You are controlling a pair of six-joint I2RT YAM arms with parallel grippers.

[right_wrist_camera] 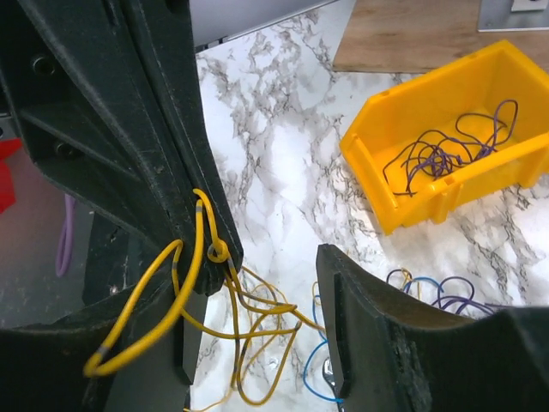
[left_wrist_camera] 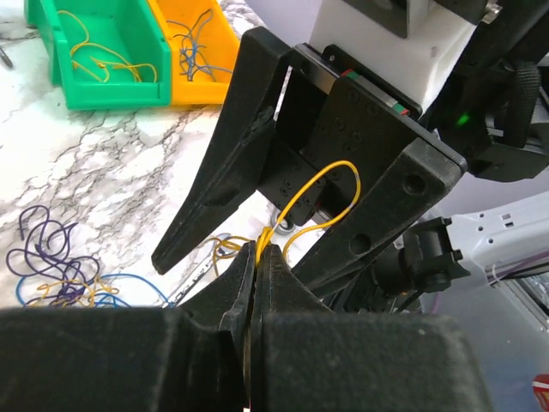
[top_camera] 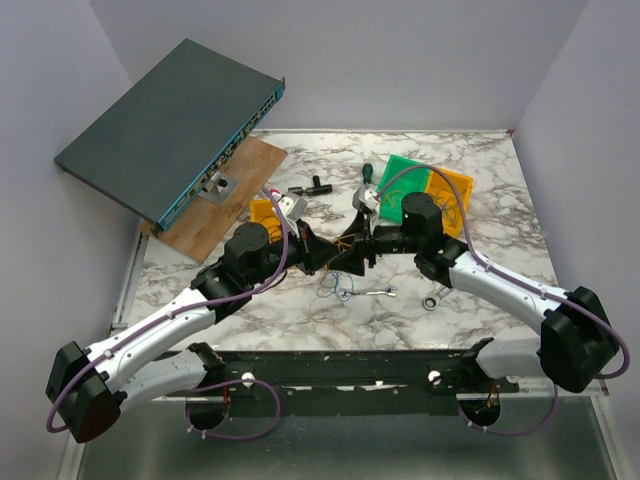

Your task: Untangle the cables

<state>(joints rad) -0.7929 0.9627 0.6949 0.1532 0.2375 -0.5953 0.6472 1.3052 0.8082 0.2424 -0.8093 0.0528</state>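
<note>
A yellow cable [left_wrist_camera: 319,190] with dark bands is pinched in my left gripper [left_wrist_camera: 260,251], which is shut on it well above the table. Its loops hang at the left gripper's tip in the right wrist view [right_wrist_camera: 249,318]. My right gripper [right_wrist_camera: 257,292] is open, one finger on each side of the left gripper's tip, and holds nothing. Its spread fingers [left_wrist_camera: 214,172] show in the left wrist view. More thin blue, purple and yellow cables [top_camera: 338,288] lie loose on the marble below both grippers [left_wrist_camera: 51,270]. In the top view the left gripper [top_camera: 336,258] and right gripper [top_camera: 353,256] meet mid-table.
A small silver wrench [top_camera: 377,292] lies by the loose cables and a ratchet wrench [top_camera: 432,299] to its right. A yellow bin [right_wrist_camera: 446,146] holds purple wires. A green bin [left_wrist_camera: 103,51] and an orange bin [left_wrist_camera: 193,51] hold wires. A network switch [top_camera: 170,125] leans at the back left.
</note>
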